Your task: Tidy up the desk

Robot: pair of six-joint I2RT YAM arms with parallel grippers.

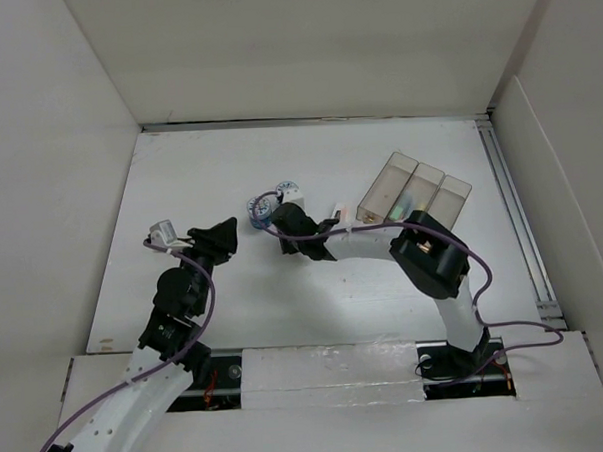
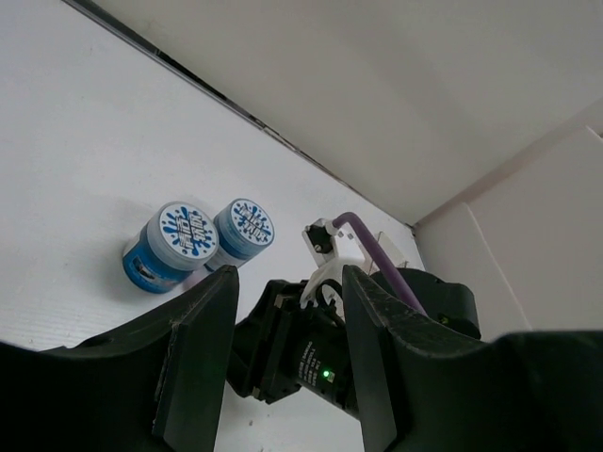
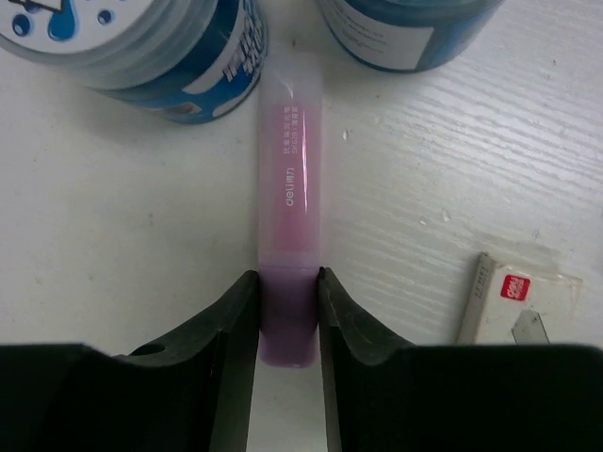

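Right gripper (image 3: 285, 282) clenches a pink tube (image 3: 290, 160) lying on the desk (image 3: 122, 217); left gripper (image 2: 287, 278) hangs released.

I see the white table (image 1: 235, 299) carrying two blue tubs (image 2: 179, 247) side by side — a pink stick (image 3: 290, 179) lies flat with its tip between them, a small red-labelled packet (image 3: 513, 306) near it, and a clear three-compartment tray (image 1: 415, 193) stands off to the right.

Stick (image 3: 290, 169) between two tubs (image 3: 141, 56) (on the desk (image 1: 209, 160)), tray (image 1: 392, 182) further right
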